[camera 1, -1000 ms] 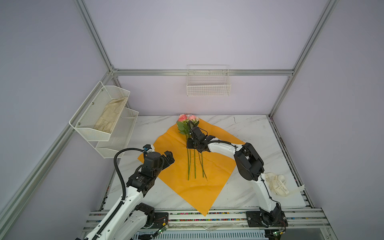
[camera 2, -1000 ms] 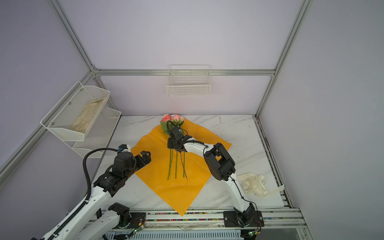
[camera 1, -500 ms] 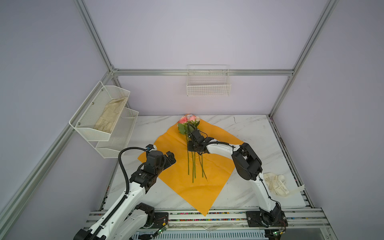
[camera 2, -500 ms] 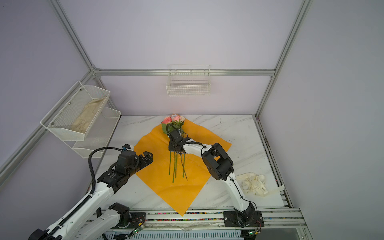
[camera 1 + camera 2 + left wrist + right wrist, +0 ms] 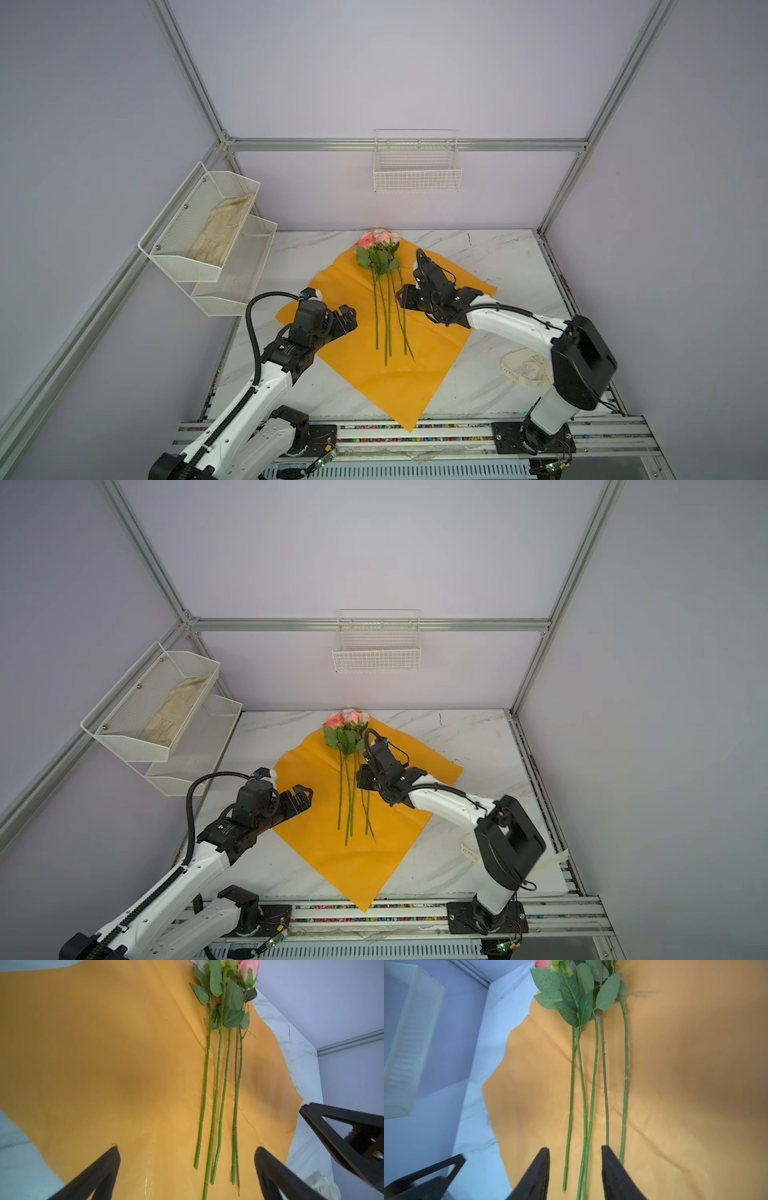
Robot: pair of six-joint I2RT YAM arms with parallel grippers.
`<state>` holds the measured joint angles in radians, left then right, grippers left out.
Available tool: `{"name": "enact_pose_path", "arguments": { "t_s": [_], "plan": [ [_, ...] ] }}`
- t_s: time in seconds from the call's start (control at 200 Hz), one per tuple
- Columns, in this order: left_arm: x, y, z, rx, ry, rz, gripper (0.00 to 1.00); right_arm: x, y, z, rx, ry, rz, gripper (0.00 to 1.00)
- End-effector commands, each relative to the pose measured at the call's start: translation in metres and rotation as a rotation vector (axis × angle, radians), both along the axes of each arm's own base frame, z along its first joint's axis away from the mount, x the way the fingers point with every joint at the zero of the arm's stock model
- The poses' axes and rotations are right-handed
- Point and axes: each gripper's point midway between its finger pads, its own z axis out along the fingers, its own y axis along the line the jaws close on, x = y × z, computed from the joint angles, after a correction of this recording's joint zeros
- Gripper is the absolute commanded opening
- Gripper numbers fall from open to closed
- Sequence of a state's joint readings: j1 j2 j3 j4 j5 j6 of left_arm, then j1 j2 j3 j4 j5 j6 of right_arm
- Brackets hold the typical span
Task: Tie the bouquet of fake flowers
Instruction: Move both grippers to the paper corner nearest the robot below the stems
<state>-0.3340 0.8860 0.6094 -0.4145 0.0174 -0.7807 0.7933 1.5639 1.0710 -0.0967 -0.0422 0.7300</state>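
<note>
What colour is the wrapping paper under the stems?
The wrapping paper is plain orange, clearest in the left wrist view.

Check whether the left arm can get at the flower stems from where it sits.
Probably yes. The left gripper, open, hovers over the wrapping paper beside the stems, with nothing between them. The right gripper sits over the stems nearer the leaves, leaving their lower ends free.
</note>
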Motion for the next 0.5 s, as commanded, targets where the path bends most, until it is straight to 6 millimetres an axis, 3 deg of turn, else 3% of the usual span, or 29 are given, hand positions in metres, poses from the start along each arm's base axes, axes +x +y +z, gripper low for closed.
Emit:
{"name": "enact_pose_path", "arguments": {
  "t_s": [0.0,0.205,0.29,0.405,0.495],
  "plan": [
    [-0.011,-0.026,0.003,-0.083,-0.007,-0.157,1.0,-0.046,-0.013,-0.026,0.139,0.175,-0.021,0.41],
    [-0.033,-0.048,-0.027,-0.178,0.123,-0.262,1.0,-0.142,-0.034,-0.058,0.11,0.37,0.006,0.4],
    [-0.04,-0.049,-0.035,-0.187,0.145,-0.263,1.0,-0.175,-0.043,-0.074,0.032,0.399,0.008,0.48],
    [-0.048,-0.047,-0.039,-0.198,0.144,-0.249,1.0,-0.203,-0.049,-0.094,0.019,0.46,0.019,0.48],
    [-0.05,-0.044,-0.038,-0.203,0.134,-0.237,1.0,-0.214,-0.051,-0.102,0.002,0.476,0.022,0.48]
  ]
}}
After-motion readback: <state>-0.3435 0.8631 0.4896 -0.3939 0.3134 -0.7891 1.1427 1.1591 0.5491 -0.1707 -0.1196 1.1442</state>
